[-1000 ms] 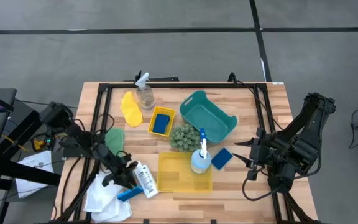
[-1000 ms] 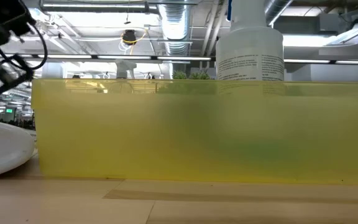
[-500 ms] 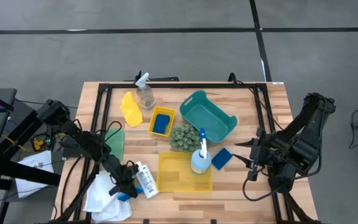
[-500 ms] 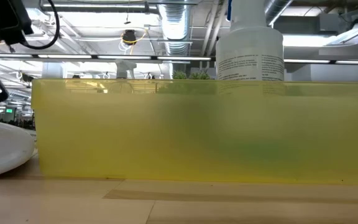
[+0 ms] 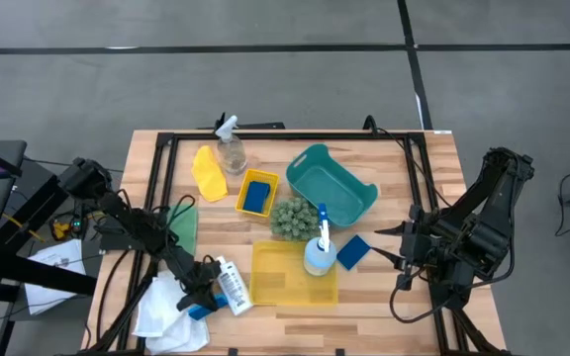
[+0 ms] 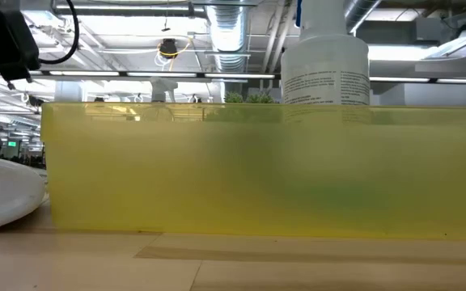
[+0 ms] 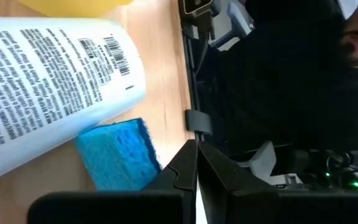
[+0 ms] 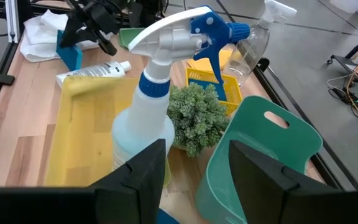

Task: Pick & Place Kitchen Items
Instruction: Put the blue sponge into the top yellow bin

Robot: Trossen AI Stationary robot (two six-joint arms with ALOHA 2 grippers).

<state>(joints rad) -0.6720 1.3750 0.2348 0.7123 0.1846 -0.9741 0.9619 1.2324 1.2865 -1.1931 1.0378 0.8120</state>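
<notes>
The left pincer is sitting low at the near left part of the table, and in its wrist view the two dark fingers are lying pressed together with no gap; whether they are pinching an edge of the blue sponge just beside them or are simply shut next to it, I cannot tell. That sponge is tipped up on its edge, partly over the white cloths and touching the small white bottle, which is resting on its side with its long axis running from the far-left toward the near-right, alongside the large yellow bin. Farther out, most of the work seems to be waiting: the large yellow bin has a blue spray bottle in it, the teal basket is holding nothing I can see, and only the small yellow bin is carrying a blue sponge. The blue spray bottle is standing upright in the large bin's far right corner, a second loose sponge is lying just beside it, and a clear spray bottle, a yellow piece and a green piece are lying loose. The right pincer is waiting at the table's right side, fingers parted and holding nothing.
</notes>
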